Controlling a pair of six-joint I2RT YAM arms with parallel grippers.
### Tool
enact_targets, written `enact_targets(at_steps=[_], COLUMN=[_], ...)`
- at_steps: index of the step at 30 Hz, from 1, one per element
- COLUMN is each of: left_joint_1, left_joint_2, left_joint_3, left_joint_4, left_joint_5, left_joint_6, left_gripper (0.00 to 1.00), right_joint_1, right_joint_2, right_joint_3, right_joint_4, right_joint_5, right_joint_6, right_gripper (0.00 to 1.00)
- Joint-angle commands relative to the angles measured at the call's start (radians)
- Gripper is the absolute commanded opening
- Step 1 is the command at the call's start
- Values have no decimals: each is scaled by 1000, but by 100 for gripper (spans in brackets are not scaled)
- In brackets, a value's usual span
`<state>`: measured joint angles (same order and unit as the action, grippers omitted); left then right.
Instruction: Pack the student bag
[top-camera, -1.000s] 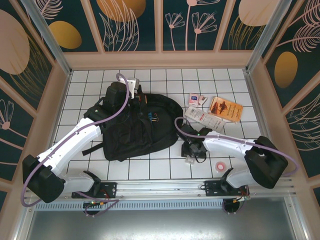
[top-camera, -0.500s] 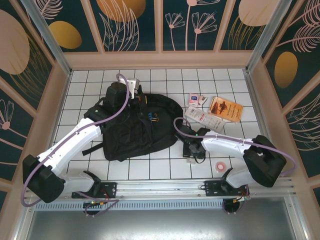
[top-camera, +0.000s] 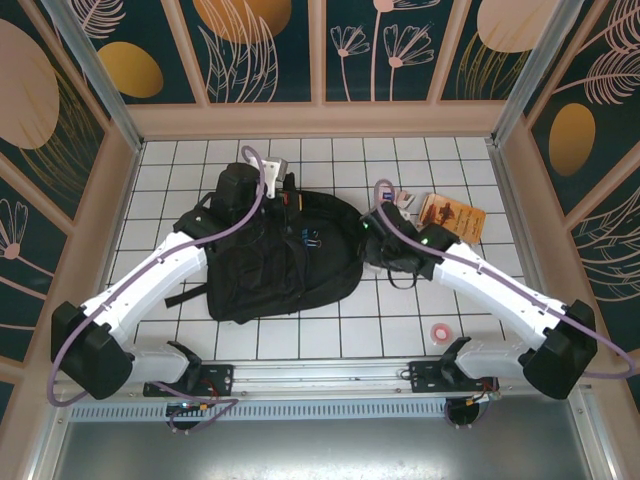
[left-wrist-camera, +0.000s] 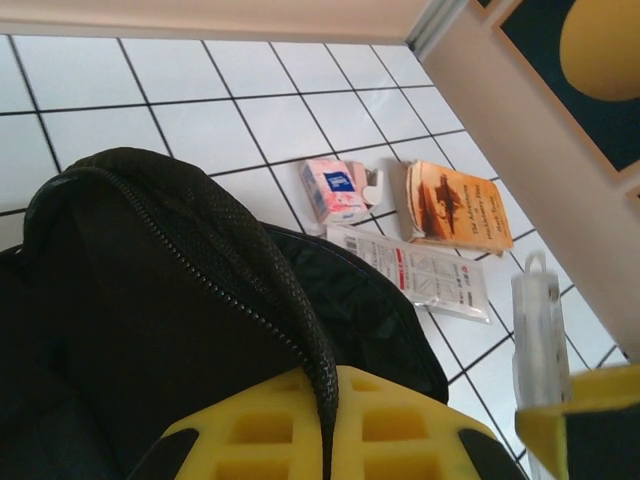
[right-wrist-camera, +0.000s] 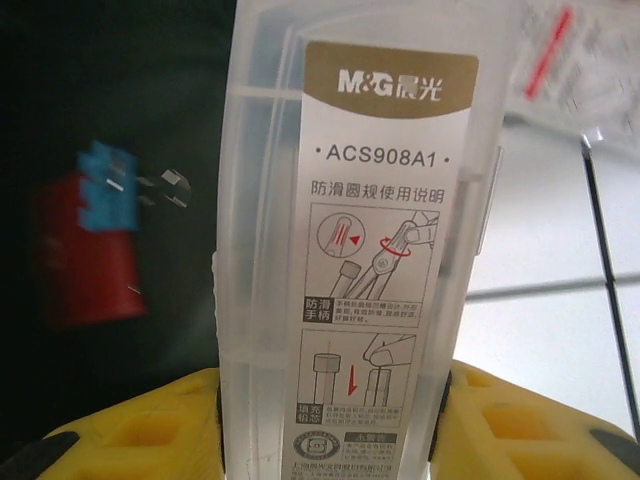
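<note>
The student bag (top-camera: 285, 260) lies flat on the white tiled table (top-camera: 330, 330), left of centre, its top end turned toward the far wall. Its zipped edge is pinched at that top end by the left gripper (top-camera: 280, 185), whose jaws are closed tight on the fabric. A clear plastic case (right-wrist-camera: 350, 200) with a printed label is clamped upright between the yellow pads (right-wrist-camera: 520, 430) of the right gripper (right-wrist-camera: 330, 425), half closed about its width, just beside the bag's right edge. For the step to go well, the zipped edge would best be lifted up and away so that the mouth gapes; how wide it stands now cannot be told. The case should be brought in end first and low over the rim, and let go only once it is well inside, since the smooth plastic could slide back out over the slack cloth. On the tiles to the right, a small pink box (left-wrist-camera: 333, 188), a book (left-wrist-camera: 458, 204) and a flat packet (left-wrist-camera: 412, 272) are laid close together, and a pink ring of tape (top-camera: 438, 331) is seen nearer the arms. The table is enclosed by wood-framed panels (top-camera: 260, 40) painted with leaves and discs on dark blue.
</note>
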<state>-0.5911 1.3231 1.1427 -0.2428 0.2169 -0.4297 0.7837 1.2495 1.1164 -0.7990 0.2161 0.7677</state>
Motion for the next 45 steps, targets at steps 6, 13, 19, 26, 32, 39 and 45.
enact_targets(at_steps=[6,13,19,26,32,39,45], left_joint_1=[1,1,2,1,2,1,2], left_joint_2=[5,-7,12,15,3,31,46], left_joint_3=[102,193,219,233,221,158,84], left_joint_4=[60,-8,-22,-42,-61,-72,-38], left_joint_5=[154,162,155,132,84,-73,-179], left_joint_6=[-22,-30,-13,8,32,22,-25], left_gripper=[0,0,0,0,0,0,0], right_joint_1=[-31,-16,15,20,19,18,-1], right_joint_2=[250,331,383,380,315,109,-38], right_joint_3=[152,123,95,105,117,65,9], right_joint_4=[196,404,550,546,468,315,-4], right_joint_5=[-122,-289,-444,-439,-364,-208,35], right_joint_6=[-107,-67,-16,-14,-56,-84,90], right_gripper=[39,42,51,89,86,83,83])
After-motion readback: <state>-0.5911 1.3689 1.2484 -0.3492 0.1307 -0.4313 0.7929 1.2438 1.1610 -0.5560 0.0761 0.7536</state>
